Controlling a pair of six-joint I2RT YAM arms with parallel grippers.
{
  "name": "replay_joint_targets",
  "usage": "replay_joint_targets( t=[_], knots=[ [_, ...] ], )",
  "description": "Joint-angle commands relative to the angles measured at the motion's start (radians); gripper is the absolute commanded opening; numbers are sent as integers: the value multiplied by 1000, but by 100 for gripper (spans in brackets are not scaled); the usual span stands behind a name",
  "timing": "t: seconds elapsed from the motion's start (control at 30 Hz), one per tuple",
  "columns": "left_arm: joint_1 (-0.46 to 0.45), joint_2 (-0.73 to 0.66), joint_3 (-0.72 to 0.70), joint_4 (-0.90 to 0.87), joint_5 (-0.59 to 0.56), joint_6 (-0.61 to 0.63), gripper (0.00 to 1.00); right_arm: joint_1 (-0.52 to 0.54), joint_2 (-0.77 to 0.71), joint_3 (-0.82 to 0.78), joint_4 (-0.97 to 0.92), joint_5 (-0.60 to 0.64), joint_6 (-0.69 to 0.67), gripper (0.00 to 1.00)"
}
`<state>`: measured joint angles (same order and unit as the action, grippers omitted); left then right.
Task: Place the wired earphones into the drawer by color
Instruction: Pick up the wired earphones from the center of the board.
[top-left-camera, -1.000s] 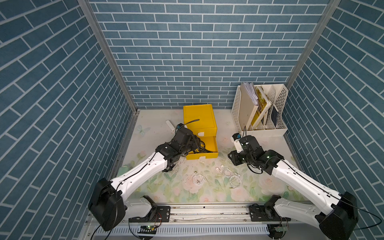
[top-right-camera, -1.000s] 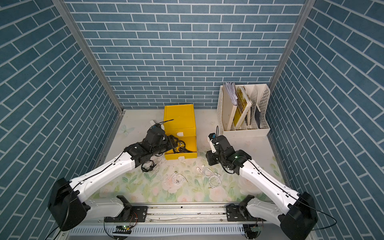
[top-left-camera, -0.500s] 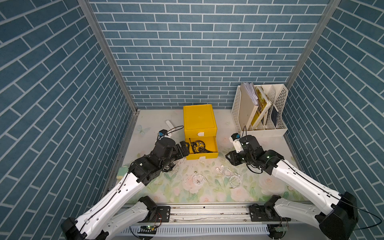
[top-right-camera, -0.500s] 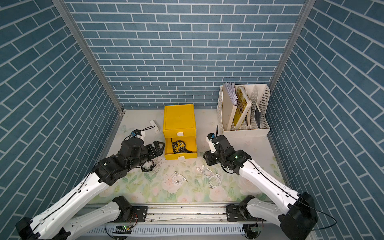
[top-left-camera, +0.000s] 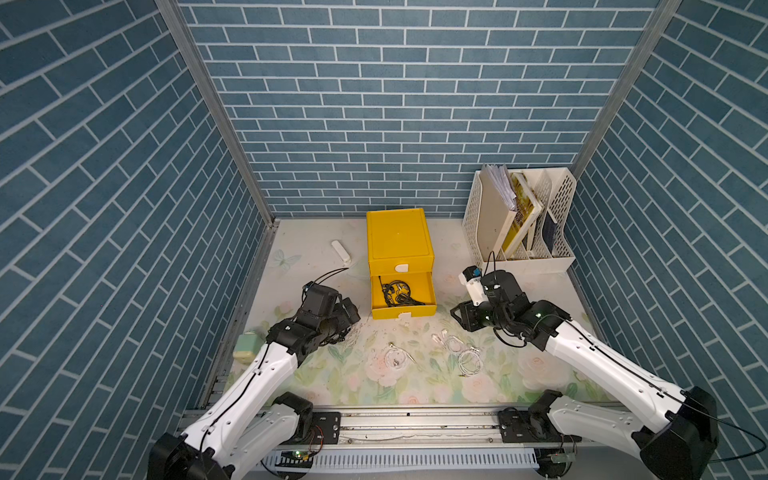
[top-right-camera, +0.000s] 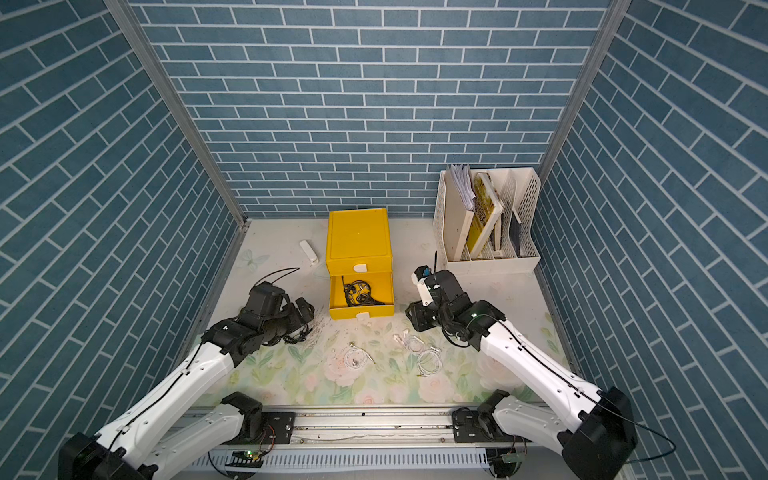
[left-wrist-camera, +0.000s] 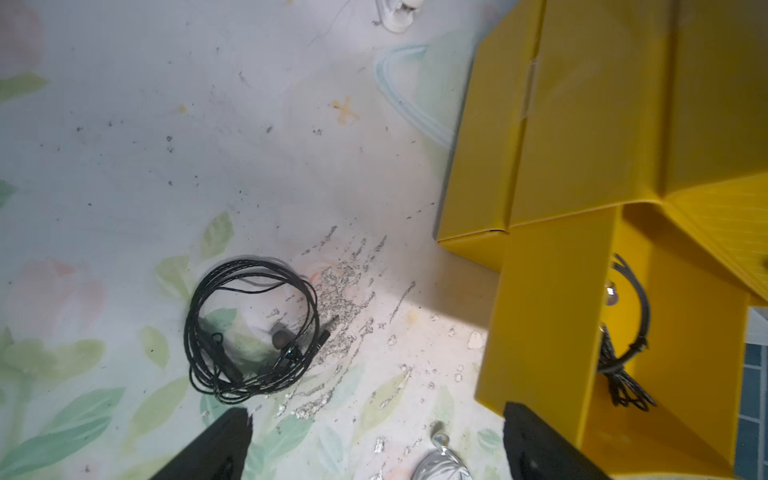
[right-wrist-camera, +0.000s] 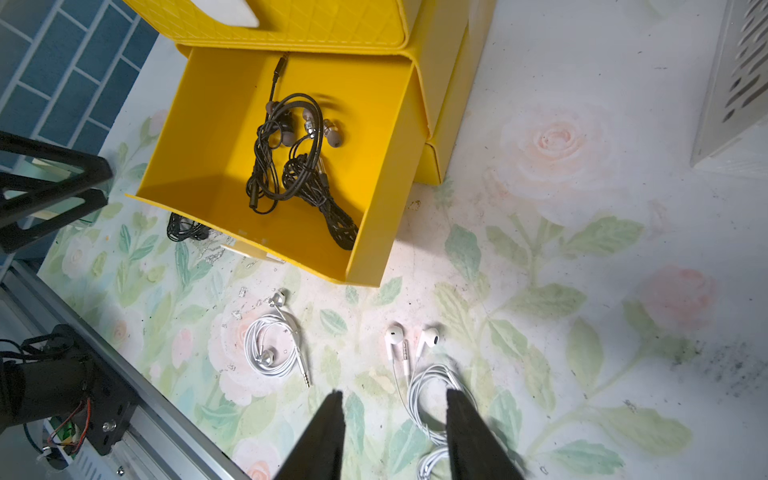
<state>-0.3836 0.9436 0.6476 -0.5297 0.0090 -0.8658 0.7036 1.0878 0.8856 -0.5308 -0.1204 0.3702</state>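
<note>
Lower drawer (top-left-camera: 403, 311) of the yellow cabinet (top-left-camera: 397, 237) stood pulled out at centre frame in both top views. The upper drawer (top-left-camera: 401, 267) was shut. Black earphones (right-wrist-camera: 299, 166) lay tangled on the open drawer's floor, so I judged that compartment to be the black one.

One further black coil (left-wrist-camera: 251, 328) lay loose on the tabletop (top-left-camera: 453, 249), just left of the drawer in the top views, not touching it and mostly under the left arm. The left pincer (left-wrist-camera: 374, 409) hovered by it, jaws wide apart and empty. Judged: spread that far to straddle the floppy loop.

A white coil (top-left-camera: 395, 358) and a second white coil (top-left-camera: 469, 361) lay at lower centre, just below the drawer front. The right pincer (right-wrist-camera: 395, 392) hung over the second, jaws partly apart, nothing clamped. Judged: holding off, since no compartment for white was open. No pink set could be made out.
</note>
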Motion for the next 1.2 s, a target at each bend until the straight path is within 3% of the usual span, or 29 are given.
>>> replay_joint_targets(
  t=[0.0,0.27,1.17],
  knots=[
    [21,18,-16,68,7,-11,99,-4,-13,0,4,-2,26,43],
    [31,133,-21,118,-16,8,91,-4,12,-9,19,-5,27,43],
    [70,390,-59,237,-31,78,82,-4,10,-79,43,7,29,42]
  ],
)
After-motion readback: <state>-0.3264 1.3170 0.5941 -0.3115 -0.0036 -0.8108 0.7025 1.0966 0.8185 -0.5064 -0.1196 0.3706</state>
